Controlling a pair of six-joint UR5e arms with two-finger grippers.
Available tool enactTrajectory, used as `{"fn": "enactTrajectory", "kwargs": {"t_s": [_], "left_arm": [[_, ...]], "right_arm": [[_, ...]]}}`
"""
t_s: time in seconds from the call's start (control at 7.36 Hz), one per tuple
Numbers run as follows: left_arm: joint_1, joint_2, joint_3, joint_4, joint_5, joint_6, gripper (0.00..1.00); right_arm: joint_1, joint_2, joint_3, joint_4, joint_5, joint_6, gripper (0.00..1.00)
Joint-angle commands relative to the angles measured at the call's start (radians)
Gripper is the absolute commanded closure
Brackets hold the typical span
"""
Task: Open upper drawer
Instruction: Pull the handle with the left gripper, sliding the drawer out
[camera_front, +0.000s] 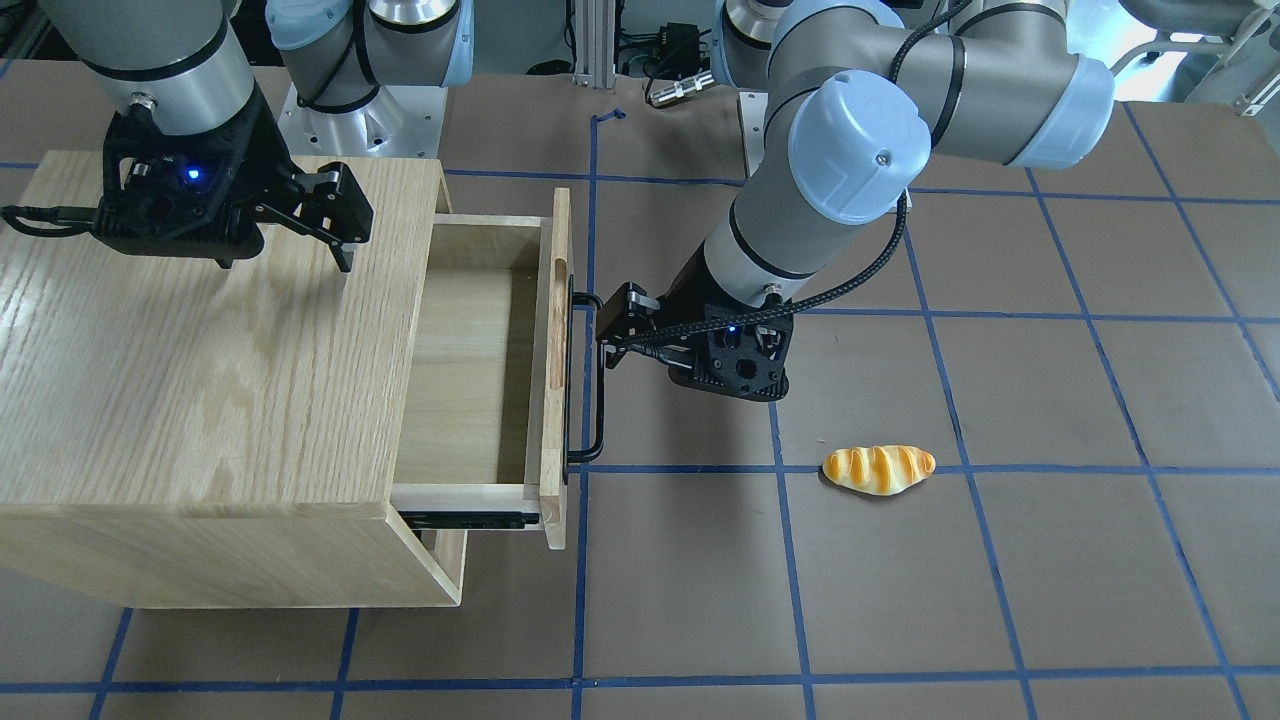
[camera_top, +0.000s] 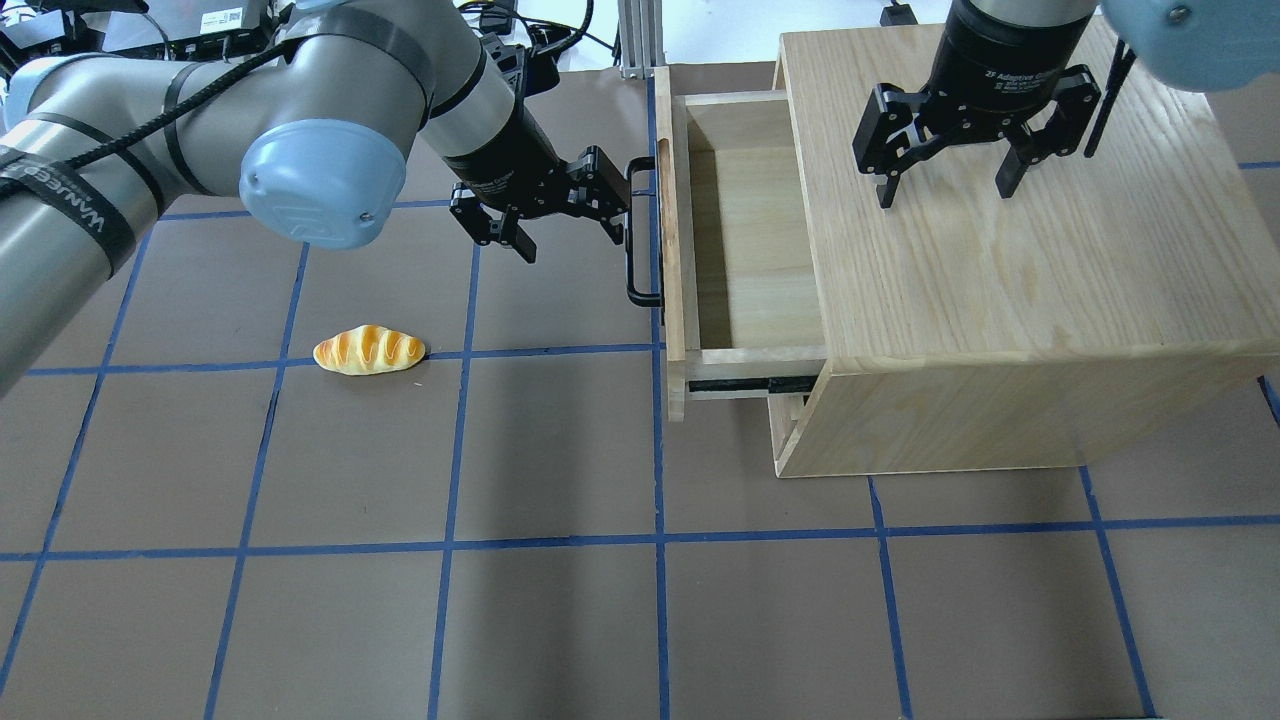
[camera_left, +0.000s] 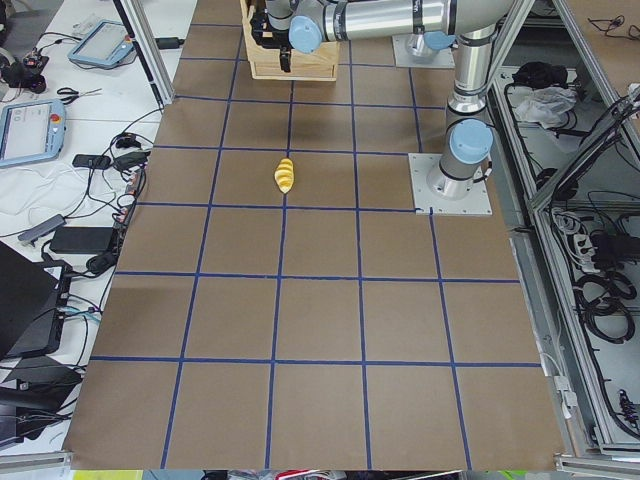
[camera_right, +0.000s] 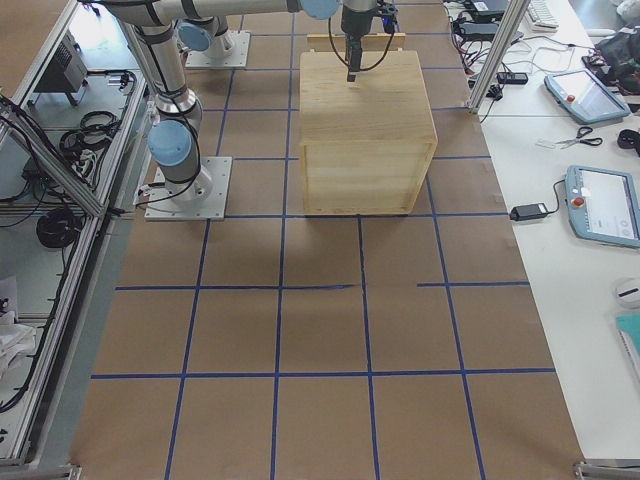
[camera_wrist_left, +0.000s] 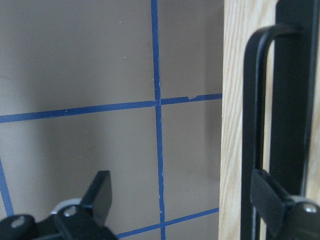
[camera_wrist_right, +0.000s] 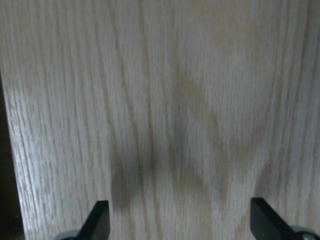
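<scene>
The upper drawer (camera_front: 470, 370) stands pulled well out of the light-wood cabinet (camera_front: 200, 350), and its inside is bare; it also shows in the overhead view (camera_top: 745, 250). Its black bar handle (camera_top: 640, 230) faces my left arm. My left gripper (camera_top: 570, 225) is open right at the handle (camera_front: 597, 400). One finger (camera_wrist_left: 270, 200) lies against the bar (camera_wrist_left: 255, 125) and the other finger (camera_wrist_left: 100, 195) hangs over the table. I cannot tell whether the finger hooks behind the bar. My right gripper (camera_top: 945, 185) is open and empty just above the cabinet top (camera_wrist_right: 175, 100).
A toy bread roll (camera_top: 368, 350) lies on the brown table to the left of the drawer; it also shows in the front-facing view (camera_front: 878, 469). The cabinet (camera_right: 365, 110) fills the table's right part in the overhead view. Blue tape lines grid the table.
</scene>
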Motion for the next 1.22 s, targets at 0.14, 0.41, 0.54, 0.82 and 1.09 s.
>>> {"fn": "enactTrajectory", "kwargs": {"t_s": [0.14,0.41,0.54,0.82,1.09], "left_arm": [[0.019,0.020,0.020,-0.019,-0.008,0.004,0.00],[0.007,0.003,0.017,-0.014,-0.059,-0.065,0.00],[0.002,-0.010,0.012,-0.002,-0.063,-0.071,0.00],[-0.007,-0.010,0.005,-0.002,-0.069,-0.073,0.00],[-0.005,-0.010,0.001,0.000,-0.065,-0.063,0.00]], "right_arm": [[0.000,0.000,0.000,0.000,0.000,0.000,0.00],[0.000,0.000,0.000,0.000,0.000,0.000,0.00],[0.000,0.000,0.000,0.000,0.000,0.000,0.00],[0.000,0.000,0.000,0.000,0.000,0.000,0.00],[0.000,0.000,0.000,0.000,0.000,-0.002,0.00]]}}
